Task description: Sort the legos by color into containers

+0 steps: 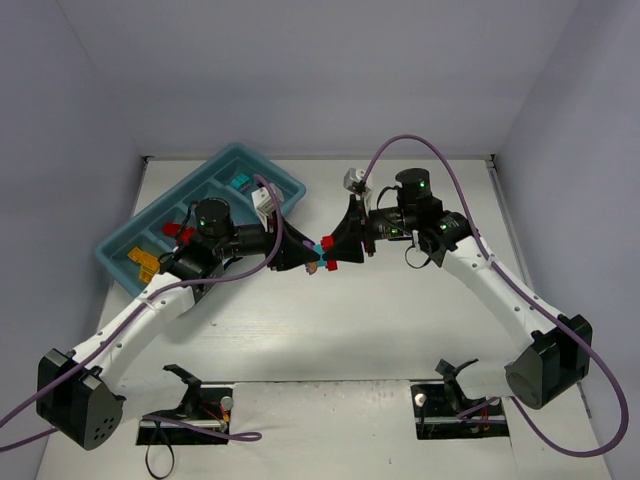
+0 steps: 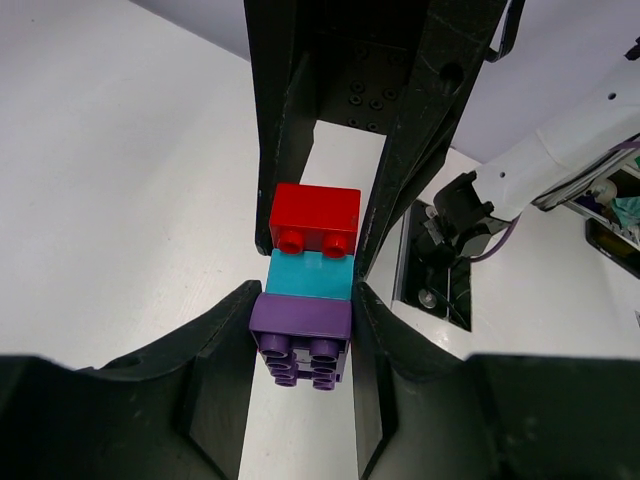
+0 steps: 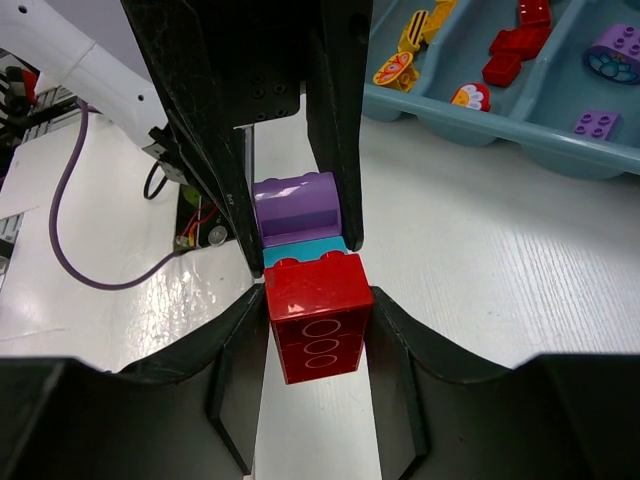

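Tray (image 3: 520,150) partly filled; a three-brick stack (image 1: 322,255) is clamped, purple brick (image 2: 300,325) by left gripper (image 2: 306,305), red brick (image 3: 318,325) by right gripper (image 3: 316,300), not yet separated.

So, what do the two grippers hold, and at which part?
One stack of three bricks, from both ends: the left gripper pinches the purple brick by its sides, the right gripper the red brick; the teal brick sits between.

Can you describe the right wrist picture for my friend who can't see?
Two black claws grip a three-brick stack from opposite ends: the right claw on the red brick, the left claw on the purple brick, a teal brick between. A blue tray of bricks sits behind.
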Controlling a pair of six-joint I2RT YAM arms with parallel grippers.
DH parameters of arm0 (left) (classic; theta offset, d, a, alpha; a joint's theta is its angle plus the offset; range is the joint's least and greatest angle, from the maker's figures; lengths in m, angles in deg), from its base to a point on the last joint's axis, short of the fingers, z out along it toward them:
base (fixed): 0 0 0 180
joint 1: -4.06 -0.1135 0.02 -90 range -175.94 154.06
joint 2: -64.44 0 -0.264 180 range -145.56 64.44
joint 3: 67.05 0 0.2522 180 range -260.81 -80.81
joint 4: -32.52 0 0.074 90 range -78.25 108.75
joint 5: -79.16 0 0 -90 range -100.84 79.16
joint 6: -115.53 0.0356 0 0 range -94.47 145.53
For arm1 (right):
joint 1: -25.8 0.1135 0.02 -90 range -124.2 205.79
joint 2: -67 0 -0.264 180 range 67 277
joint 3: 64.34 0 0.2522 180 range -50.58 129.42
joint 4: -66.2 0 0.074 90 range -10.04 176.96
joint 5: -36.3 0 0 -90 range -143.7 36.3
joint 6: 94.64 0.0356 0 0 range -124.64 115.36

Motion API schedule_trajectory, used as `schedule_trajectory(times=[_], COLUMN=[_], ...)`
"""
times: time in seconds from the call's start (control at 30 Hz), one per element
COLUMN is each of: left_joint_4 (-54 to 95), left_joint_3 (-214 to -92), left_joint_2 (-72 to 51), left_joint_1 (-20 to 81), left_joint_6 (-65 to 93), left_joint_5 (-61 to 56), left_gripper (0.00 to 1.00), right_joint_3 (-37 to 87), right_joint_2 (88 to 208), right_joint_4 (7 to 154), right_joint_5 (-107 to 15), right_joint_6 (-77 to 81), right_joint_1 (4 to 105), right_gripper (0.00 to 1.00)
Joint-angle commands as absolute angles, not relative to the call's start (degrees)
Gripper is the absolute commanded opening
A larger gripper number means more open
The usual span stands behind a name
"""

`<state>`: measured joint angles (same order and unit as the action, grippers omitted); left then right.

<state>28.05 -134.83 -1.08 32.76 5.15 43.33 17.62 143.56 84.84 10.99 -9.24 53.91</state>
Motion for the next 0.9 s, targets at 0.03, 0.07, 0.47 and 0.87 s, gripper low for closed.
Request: schedule_trajectory(times=[0.03, 0.07, 0.47, 0.87], left_joint_4=[32.6, 32.6, 31.6, 28.1], left_joint_3=[-137.6, -137.5, -138.6, -138.6], left_joint_2=[0.1, -0.1, -1.7, -1.9], left_joint_1=[31.2, 31.1, 31.1, 29.0], left_joint_6=[7.0, 7.2, 7.5, 8.7], left_joint_5=[48.0, 48.6, 49.4, 51.8], left_gripper=[0.32, 0.32, 0.54, 0.53], right_joint_3=[18.0, 18.0, 17.3, 17.2], right_joint_2=[142.3, 142.2, 141.7, 141.6], right_joint_4=[82.0, 81.9, 81.9, 81.9], right_joint_5=[14.5, 14.5, 14.3, 13.6], right_joint_6=[-8.7, -8.7, -8.1, -8.2], right_joint_1=[54.0, 54.0, 54.1, 53.9], right_gripper=[0.0, 0.0, 0.0, 0.0])
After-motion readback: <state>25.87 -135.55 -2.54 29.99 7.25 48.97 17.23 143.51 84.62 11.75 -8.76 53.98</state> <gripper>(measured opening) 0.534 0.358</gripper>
